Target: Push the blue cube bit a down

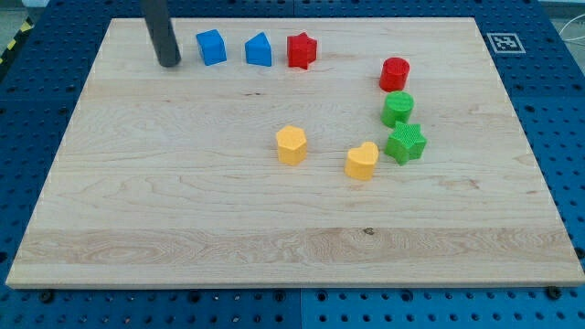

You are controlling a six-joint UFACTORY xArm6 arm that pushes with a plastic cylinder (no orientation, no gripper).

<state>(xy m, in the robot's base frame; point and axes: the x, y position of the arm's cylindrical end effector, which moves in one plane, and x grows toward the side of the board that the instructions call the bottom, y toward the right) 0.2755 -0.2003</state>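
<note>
The blue cube [211, 47] sits near the top edge of the wooden board [183, 201], left of centre. My tip [168, 64] rests on the board just to the cube's left, a short gap apart and slightly lower in the view. A second blue block [259, 50], a wedge-like shape, lies just right of the cube. A red star block [301, 50] lies right of that one.
A red cylinder [395, 73], a green cylinder [398, 109] and a green star [405, 143] run down the right side. A yellow hexagon block [291, 144] and a yellow heart block [362, 161] lie near the middle. A marker tag [502, 42] is at the board's top right corner.
</note>
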